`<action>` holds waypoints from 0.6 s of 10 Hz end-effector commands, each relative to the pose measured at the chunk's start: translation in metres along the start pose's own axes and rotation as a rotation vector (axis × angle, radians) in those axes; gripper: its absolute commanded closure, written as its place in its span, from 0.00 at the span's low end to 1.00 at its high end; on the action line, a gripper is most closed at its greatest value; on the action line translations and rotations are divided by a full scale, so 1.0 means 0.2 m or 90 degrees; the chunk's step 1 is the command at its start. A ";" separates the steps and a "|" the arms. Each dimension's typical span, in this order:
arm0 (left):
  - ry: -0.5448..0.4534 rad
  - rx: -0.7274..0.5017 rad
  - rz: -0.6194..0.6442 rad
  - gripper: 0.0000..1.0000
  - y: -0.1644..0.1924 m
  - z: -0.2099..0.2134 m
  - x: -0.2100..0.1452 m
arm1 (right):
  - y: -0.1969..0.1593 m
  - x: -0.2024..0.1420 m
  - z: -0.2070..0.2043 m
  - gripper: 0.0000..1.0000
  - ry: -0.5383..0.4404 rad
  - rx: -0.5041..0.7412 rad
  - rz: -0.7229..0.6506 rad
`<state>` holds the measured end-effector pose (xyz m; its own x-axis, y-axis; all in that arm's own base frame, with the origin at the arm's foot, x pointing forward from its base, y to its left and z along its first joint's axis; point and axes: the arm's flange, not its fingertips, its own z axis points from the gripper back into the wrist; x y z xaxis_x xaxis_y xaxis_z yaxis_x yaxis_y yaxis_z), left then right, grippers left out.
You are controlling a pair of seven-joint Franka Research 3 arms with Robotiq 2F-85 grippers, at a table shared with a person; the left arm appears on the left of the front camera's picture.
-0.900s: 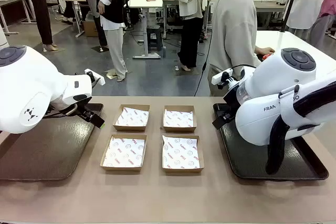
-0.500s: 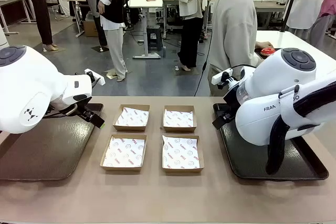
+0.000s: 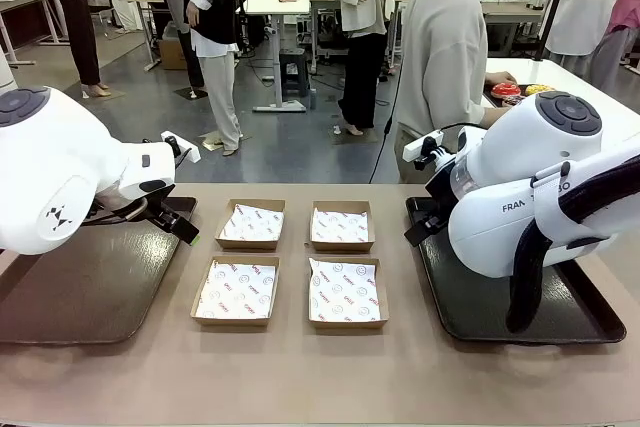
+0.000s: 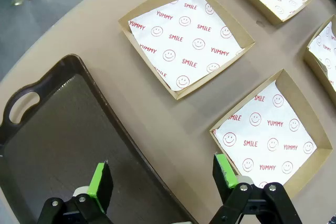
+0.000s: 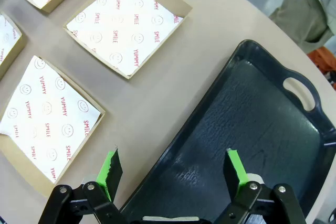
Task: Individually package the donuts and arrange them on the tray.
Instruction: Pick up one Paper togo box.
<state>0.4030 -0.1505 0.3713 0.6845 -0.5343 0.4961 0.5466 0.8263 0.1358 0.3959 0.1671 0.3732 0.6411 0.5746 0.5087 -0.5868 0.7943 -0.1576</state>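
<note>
So the tabletop [image 3: 300, 367] is carrying two dark trays, the left tray [image 3: 60, 297] and the right tray [image 3: 470, 307], and both are lying bare. No way of telling yet which one the donuts are meant for. Between them four boxes [image 3: 238, 292] are sitting in a two-by-two block, each lined with smiley paper and nothing in any of them.

The left claw [image 4: 160, 171] is hanging over the inner edge of its tray with its fingers spread wide apart, gripping nothing. The right claw [image 5: 172, 162] is doing the same over its own tray, wide apart and empty too.

Now the bit that matters: the donuts aren't lying on the tabletop at all. A red donut [image 3: 505, 90] and a yellow donut [image 3: 540, 89] are peeking out on a white table [image 3: 520, 72] at the far right, behind the right arm's shoulder. The person's hand [image 3: 497, 78] is resting right beside them. Rings, so no long axis to line up with.

They're lying far-right of both claws. The right arm is sitting nearer than the left, but the hand is nearer than either, so the person is probably bringing them over first.
</note>
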 end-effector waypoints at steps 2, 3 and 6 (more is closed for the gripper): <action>0.000 0.000 0.000 0.00 0.00 0.00 0.00 | 0.00 0.00 0.00 0.00 0.000 0.000 0.000; 0.000 0.000 0.000 0.00 0.00 0.00 0.00 | 0.00 0.00 0.00 0.00 0.000 0.000 0.000; 0.021 0.002 -0.054 0.00 -0.04 0.37 -0.25 | 0.09 -0.22 0.35 0.00 0.054 -0.004 0.050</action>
<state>0.3942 -0.1479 0.3991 0.6616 -0.5790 0.4765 0.5814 0.7974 0.1617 0.3850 0.1664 0.3975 0.6303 0.6196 0.4677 -0.6158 0.7659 -0.1848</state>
